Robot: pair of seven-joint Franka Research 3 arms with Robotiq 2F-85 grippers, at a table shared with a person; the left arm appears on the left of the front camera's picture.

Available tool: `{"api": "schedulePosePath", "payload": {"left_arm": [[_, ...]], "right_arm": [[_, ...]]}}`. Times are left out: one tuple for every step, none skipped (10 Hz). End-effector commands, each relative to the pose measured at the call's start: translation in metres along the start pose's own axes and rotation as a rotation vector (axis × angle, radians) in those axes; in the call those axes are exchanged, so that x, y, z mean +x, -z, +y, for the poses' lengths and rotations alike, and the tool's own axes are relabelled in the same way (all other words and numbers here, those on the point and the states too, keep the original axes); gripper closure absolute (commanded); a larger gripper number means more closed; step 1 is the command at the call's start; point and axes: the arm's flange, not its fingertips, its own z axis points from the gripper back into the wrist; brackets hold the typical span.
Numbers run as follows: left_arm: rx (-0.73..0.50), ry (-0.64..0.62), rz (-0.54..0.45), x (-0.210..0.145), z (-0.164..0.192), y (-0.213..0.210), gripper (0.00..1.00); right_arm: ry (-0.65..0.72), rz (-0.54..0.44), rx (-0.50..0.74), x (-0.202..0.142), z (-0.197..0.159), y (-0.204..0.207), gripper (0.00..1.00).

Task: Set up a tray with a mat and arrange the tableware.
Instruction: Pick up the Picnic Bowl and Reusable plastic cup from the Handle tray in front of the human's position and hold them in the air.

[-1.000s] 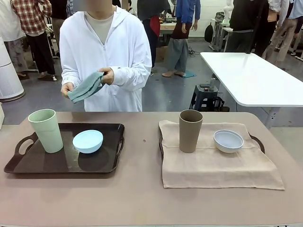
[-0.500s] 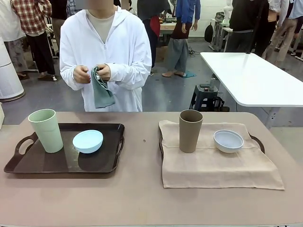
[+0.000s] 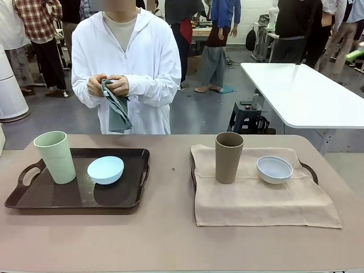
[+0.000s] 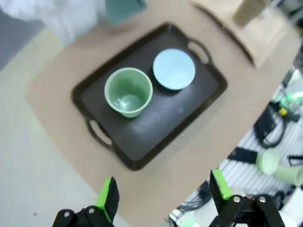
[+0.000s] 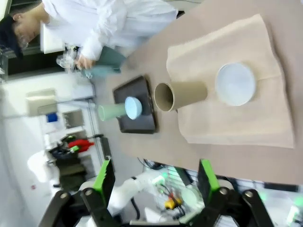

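Front view: pale green tumbler (image 3: pixel 55 156) upright at the left end of the dark tray (image 3: pixel 34 199). Light blue bowl (image 3: pixel 105 169) sits just beside it on the same tray, not touching. Right of the dark tray, well apart, a beige mat (image 3: pixel 261 205) covers a second tray (image 3: pixel 310 169), which shows by its handles. The brown tumbler (image 3: pixel 228 157) stands upright on the mat with the whitish bowl (image 3: pixel 274 169) near it, apart. Beyond the dark tray, past the table (image 3: pixel 170 239), the person's hands (image 3: pixel 119 85) are closed on a grey-green cloth (image 3: pixel 118 114), well clear of all tableware.

Left wrist view: I see the left gripper (image 4: pixel 163 189) with jaws spread wide and empty, high above the dark tray. Green tumbler and blue bowl lie well ahead of its fingertips.

Right wrist view: right gripper (image 5: pixel 155 174) likewise spread and empty, well right of the dark tray, apart from the mat.
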Motion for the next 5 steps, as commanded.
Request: {"api": "schedulePosePath", "payload": {"left_arm": [[0.017, 0.138, 0.073, 0.004, -0.013, 0.010, 0.00], [0.012, 0.159, 0.088, 0.009, -0.018, 0.009, 0.00], [0.004, 0.063, 0.040, 0.006, -0.009, 0.007, 0.00], [0.004, 0.063, 0.040, 0.006, -0.009, 0.007, 0.00], [0.004, 0.063, 0.040, 0.006, -0.009, 0.007, 0.00]], "right_arm": [[-0.021, -0.022, -0.101, -0.014, 0.035, 0.021, 0.09], [-0.060, -0.009, -0.123, -0.022, 0.049, 0.030, 0.09], [-0.027, 0.000, -0.043, -0.008, 0.026, 0.014, 0.09], [-0.027, 0.000, -0.043, -0.008, 0.026, 0.014, 0.09], [-0.027, 0.000, -0.043, -0.008, 0.026, 0.014, 0.09]]}}
